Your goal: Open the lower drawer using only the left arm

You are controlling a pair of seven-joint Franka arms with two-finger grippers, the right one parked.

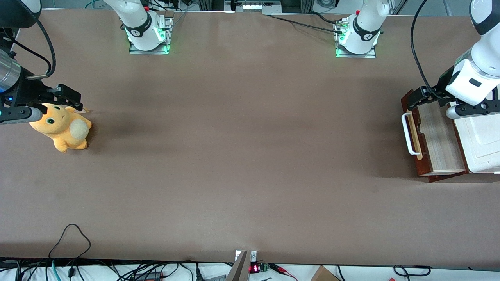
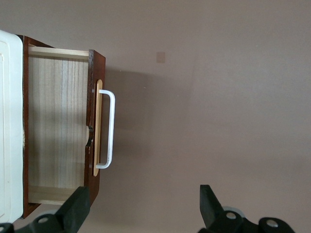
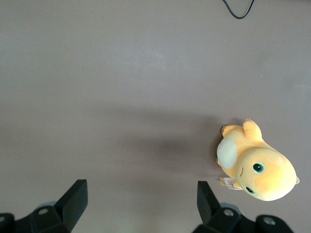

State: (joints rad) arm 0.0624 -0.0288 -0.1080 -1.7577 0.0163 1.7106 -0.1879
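The lower drawer (image 1: 437,136) stands pulled out from under the white cabinet top (image 1: 482,144) at the working arm's end of the table. Its light wood inside shows. Its dark red-brown front (image 1: 408,117) carries a white loop handle (image 1: 406,134). The left arm's gripper (image 1: 415,100) hovers over the end of the drawer front that is farther from the front camera. In the left wrist view the gripper (image 2: 143,209) is open and empty, with the handle (image 2: 111,128) and drawer front (image 2: 95,65) ahead of one finger (image 2: 77,209), not touched.
An orange plush toy (image 1: 62,127) lies toward the parked arm's end of the table, also in the right wrist view (image 3: 255,165). Two arm bases (image 1: 148,35) (image 1: 357,37) stand at the table's edge farthest from the front camera. A cable loop (image 1: 70,238) lies near the nearest edge.
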